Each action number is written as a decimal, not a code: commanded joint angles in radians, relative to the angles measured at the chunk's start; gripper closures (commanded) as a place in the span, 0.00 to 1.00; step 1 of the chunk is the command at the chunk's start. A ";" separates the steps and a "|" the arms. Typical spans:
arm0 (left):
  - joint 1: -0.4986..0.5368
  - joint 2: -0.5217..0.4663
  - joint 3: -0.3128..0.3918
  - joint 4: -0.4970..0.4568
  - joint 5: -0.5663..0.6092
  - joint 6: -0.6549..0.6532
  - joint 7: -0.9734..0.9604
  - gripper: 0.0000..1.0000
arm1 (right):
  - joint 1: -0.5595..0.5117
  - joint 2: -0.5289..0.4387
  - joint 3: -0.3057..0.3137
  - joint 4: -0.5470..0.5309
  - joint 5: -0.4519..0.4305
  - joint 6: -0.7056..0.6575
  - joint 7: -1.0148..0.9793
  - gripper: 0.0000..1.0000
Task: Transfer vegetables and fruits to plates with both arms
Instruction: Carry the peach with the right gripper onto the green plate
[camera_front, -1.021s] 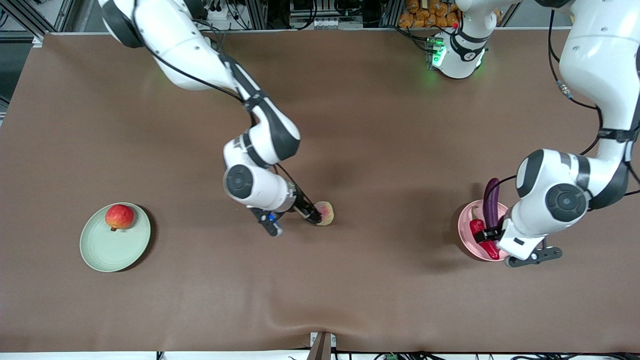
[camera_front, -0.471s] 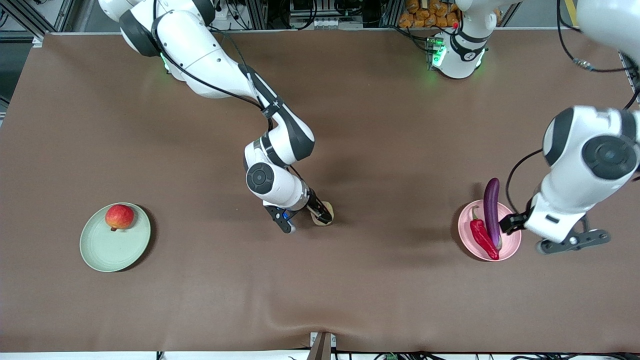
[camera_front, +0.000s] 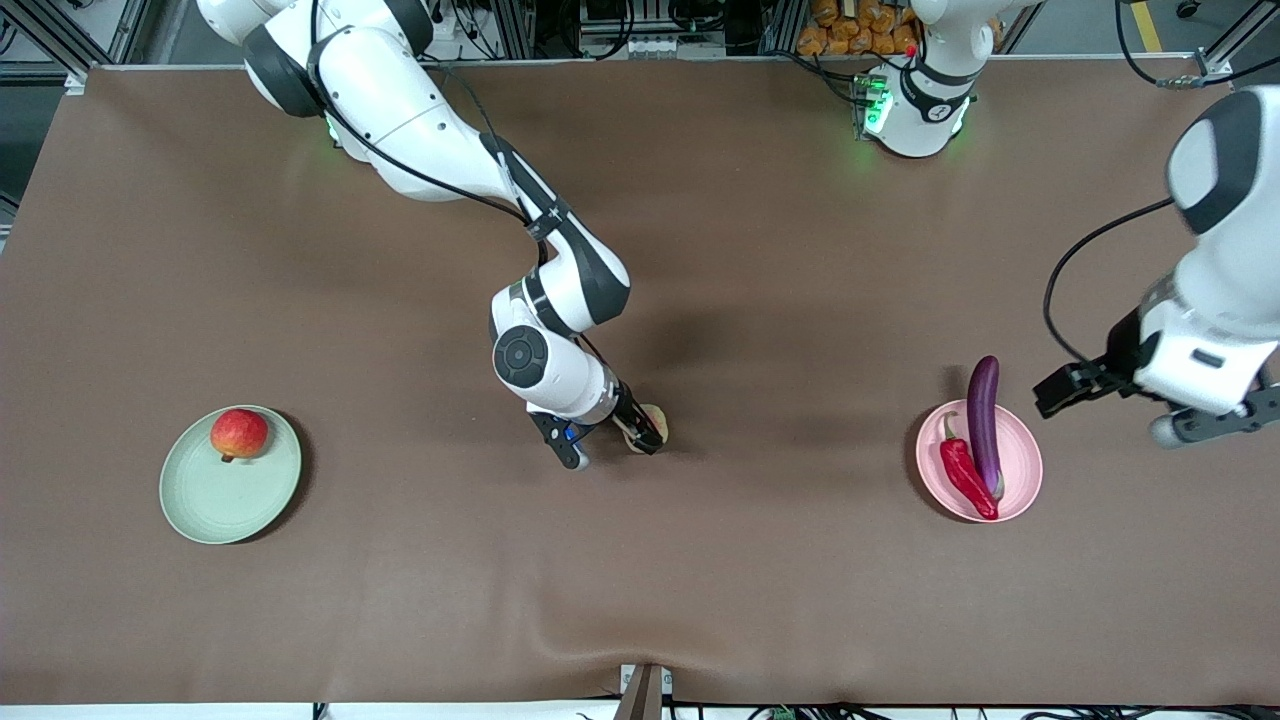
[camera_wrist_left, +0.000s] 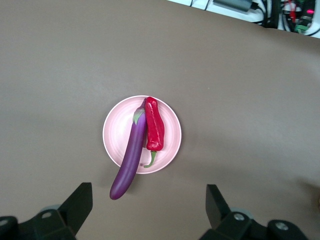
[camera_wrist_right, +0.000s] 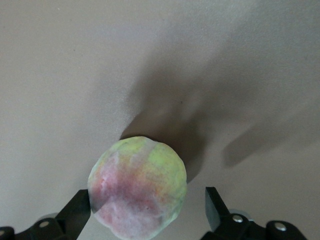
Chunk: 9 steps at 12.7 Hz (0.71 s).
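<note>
No readable writing is showing. Two plates: the green plate (camera_front: 230, 488) at frame left is carrying one apple (camera_front: 239, 433); the pink plate (camera_front: 1020, 470), at right, is carrying one eggplant (camera_front: 983, 420) and one chili (camera_front: 964, 473). The right gripper (camera_front: 605, 447) is straddling the peach (camera_front: 655, 421) mid-frame, jaws spread. The left gripper (camera_front: 1110, 400) is hovering released beside the pink plate.
</note>
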<state>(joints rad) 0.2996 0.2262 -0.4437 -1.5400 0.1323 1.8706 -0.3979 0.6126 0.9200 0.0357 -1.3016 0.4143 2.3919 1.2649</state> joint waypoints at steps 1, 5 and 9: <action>-0.012 -0.083 0.017 -0.023 -0.078 -0.030 0.037 0.00 | 0.012 0.025 -0.010 0.010 -0.002 0.000 0.018 0.00; -0.227 -0.183 0.265 -0.022 -0.109 -0.168 0.161 0.00 | 0.012 0.026 -0.010 0.010 0.004 0.001 0.022 0.76; -0.209 -0.235 0.273 -0.022 -0.177 -0.268 0.168 0.00 | 0.006 0.022 -0.010 0.012 0.000 -0.005 0.015 1.00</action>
<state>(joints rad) 0.0829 0.0181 -0.1746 -1.5407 -0.0163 1.6227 -0.2529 0.6131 0.9206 0.0359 -1.2952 0.4143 2.3937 1.2708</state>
